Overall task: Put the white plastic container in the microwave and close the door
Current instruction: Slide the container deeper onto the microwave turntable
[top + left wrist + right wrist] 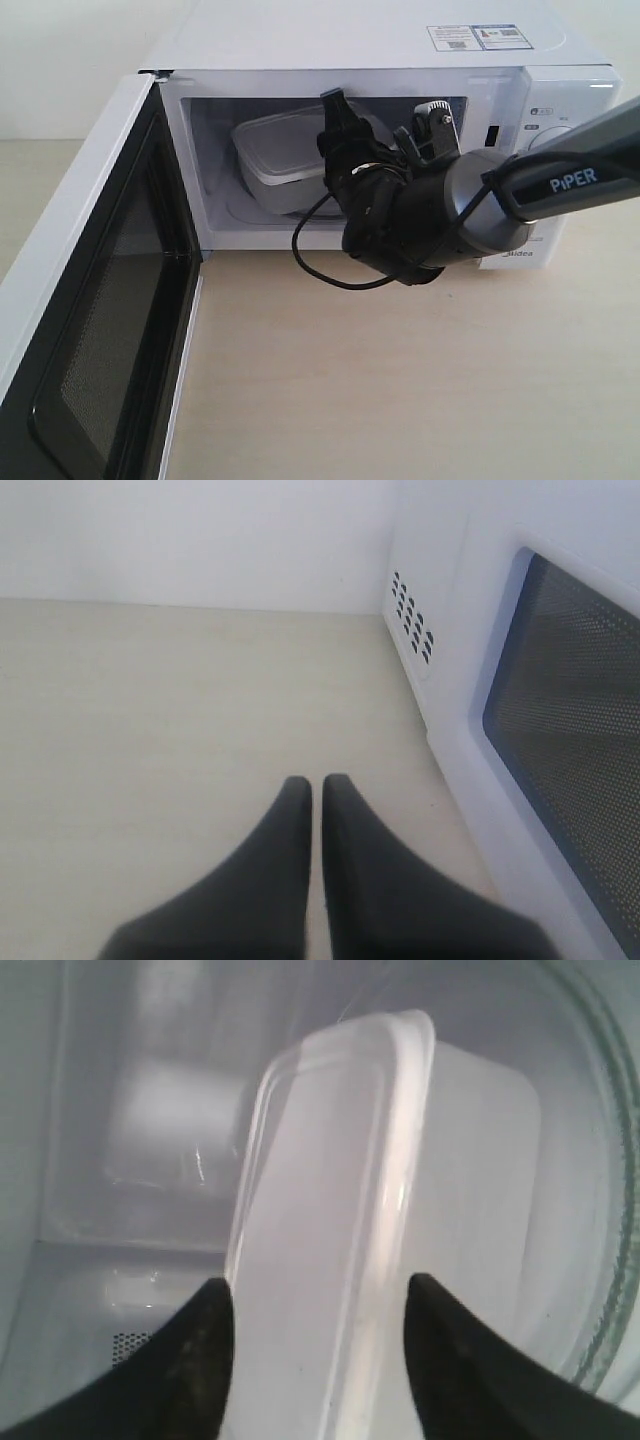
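The white plastic container lies inside the microwave, long axis running away from my right pincer, which stands spread astride its near end. My left pincer, pressed together, hangs nearer the open door.

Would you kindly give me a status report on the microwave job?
Right end effector open, straddling white container inside microwave. Left end effector shut, beside the door. Door wide open, right arm in doorway.
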Action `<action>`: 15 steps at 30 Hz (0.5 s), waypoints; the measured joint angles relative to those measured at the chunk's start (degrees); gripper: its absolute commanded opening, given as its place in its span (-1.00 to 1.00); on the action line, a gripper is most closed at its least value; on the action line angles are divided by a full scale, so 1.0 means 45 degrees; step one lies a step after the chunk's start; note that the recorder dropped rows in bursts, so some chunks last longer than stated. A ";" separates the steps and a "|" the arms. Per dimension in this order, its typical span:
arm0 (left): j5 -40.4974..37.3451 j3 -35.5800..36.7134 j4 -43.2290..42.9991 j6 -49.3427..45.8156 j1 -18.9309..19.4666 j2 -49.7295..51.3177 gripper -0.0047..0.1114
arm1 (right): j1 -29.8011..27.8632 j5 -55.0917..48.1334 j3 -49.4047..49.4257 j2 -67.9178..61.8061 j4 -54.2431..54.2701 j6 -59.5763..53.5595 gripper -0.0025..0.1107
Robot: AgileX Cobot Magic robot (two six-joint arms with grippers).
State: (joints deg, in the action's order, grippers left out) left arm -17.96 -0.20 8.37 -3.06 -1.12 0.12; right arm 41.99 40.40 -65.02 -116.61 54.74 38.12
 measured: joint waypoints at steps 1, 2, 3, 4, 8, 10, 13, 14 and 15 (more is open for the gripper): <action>0.0000 0.0000 0.0000 0.0000 0.0000 0.0000 -0.84 | 0.0000 0.0000 0.0000 0.0000 0.0000 0.0000 -0.29; 0.0000 0.0000 0.0000 0.0000 0.0000 0.0000 -0.84 | 0.0000 0.0000 0.0000 0.0000 0.0000 0.0000 -0.36; 0.0000 0.0000 0.0000 0.0000 0.0000 0.0000 -0.84 | 0.0000 0.0000 0.0000 0.0000 0.0022 0.0000 -0.41; 0.0000 0.0000 0.0000 0.0000 0.0000 0.0000 -0.84 | 0.0000 -0.0031 0.0000 0.0000 0.0049 0.0000 -0.43; 0.0000 0.0000 0.0000 0.0000 0.0000 0.0000 -0.84 | -0.0006 -0.0428 0.0032 0.0136 0.0049 -0.0029 -0.43; 0.0000 0.0000 0.0000 0.0000 0.0000 0.0000 -0.84 | -0.0006 -0.0462 0.0275 0.0311 0.0049 -0.0055 -0.43; 0.0000 0.0000 0.0000 0.0000 0.0000 0.0000 -0.84 | -0.0006 -0.0514 0.0960 0.0691 0.0049 -0.0055 -0.43; 0.0000 0.0000 0.0000 0.0000 0.0000 0.0000 -0.84 | -0.0006 -0.0513 0.1232 0.0820 0.0049 -0.0055 -0.43; 0.0000 0.0000 0.0000 0.0000 0.0000 0.0000 -0.84 | -0.0006 -0.0560 0.1525 0.0960 0.0049 -0.0055 -0.43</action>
State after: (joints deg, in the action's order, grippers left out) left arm -17.96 -0.20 8.37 -3.06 -1.12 0.12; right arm 41.96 37.88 -58.15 -112.30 54.96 37.88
